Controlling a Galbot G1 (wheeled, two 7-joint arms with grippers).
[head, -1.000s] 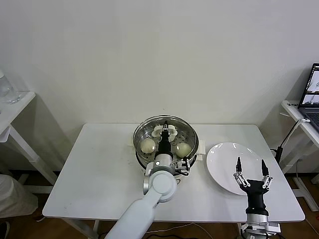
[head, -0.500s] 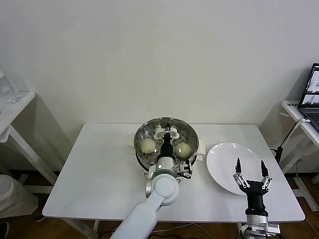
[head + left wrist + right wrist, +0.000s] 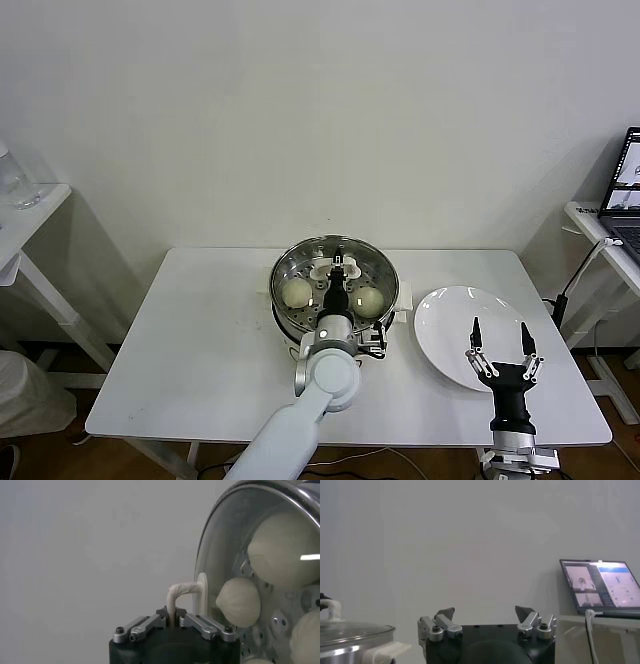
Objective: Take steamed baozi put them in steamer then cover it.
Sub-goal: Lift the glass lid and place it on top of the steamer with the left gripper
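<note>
The steamer stands at the middle back of the white table. The glass cover lies over it, with my left gripper shut on its cream handle. Two baozi show through the glass on either side of the gripper. In the left wrist view my left gripper pinches the thin handle, and three baozi sit behind the cover. My right gripper hangs open over the near edge of the plate; nothing sits between its fingers.
A bare white plate lies to the right of the steamer. The table has free surface to the left. A side table stands at the far left, and a laptop on a stand at the far right.
My left gripper has hardly moved the cover, which is still over the steamer. The right gripper has hardly moved.
</note>
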